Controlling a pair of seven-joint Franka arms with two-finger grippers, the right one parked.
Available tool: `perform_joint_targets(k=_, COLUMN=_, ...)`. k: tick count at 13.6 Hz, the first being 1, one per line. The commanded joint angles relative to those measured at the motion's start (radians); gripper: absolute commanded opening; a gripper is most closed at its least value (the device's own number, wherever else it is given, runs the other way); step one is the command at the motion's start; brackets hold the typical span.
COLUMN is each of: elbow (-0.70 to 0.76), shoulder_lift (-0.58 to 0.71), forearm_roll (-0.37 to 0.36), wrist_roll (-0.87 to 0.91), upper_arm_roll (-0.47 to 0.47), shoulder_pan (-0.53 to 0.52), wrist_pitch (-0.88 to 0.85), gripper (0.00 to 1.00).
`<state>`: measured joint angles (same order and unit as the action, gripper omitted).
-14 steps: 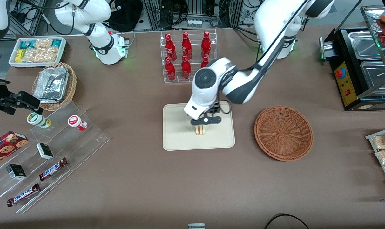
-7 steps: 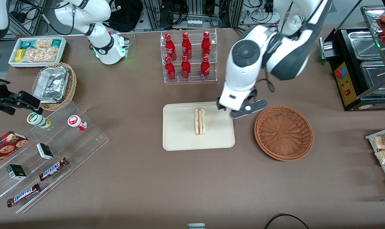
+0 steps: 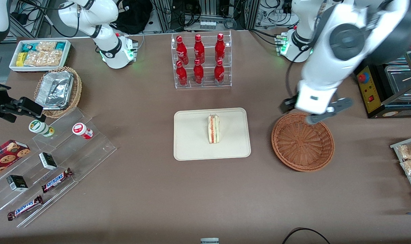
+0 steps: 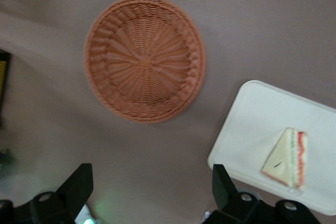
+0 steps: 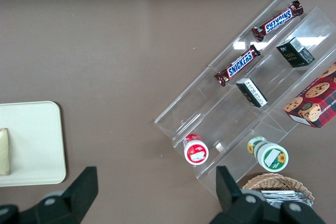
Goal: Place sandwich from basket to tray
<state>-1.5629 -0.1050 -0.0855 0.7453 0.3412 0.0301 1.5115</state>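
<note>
At the centre of the front view, the sandwich (image 3: 213,129) lies on the tray (image 3: 192,149), cut edge up, showing red and green filling. Right of the tray in that frame sits the basket (image 3: 302,141), holding nothing. Above the basket's upper rim, right of centre, hangs the gripper (image 3: 316,111), its fingers spread wide and gripping nothing. From the left wrist camera, the basket (image 4: 144,59), tray (image 4: 257,129) and sandwich (image 4: 287,157) appear beyond the dark fingertips (image 4: 79,184).
</note>
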Motion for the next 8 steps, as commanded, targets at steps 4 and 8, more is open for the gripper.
perform_joint_targets(k=4, elbow=-0.002, shoulder_lift=0.096, forearm_roll=0.061, wrist_roll=-0.389, upper_arm_roll=0.009, shoulder_pan=-0.192, wrist_pitch=-0.125, gripper=1.00)
perform_joint_targets(k=8, elbow=-0.011, shoulder_lift=0.148, forearm_roll=0.075, wrist_roll=-0.579, upper_arm_roll=-0.210, shoulder_pan=-0.083, wrist_pitch=-0.149, gripper=1.00)
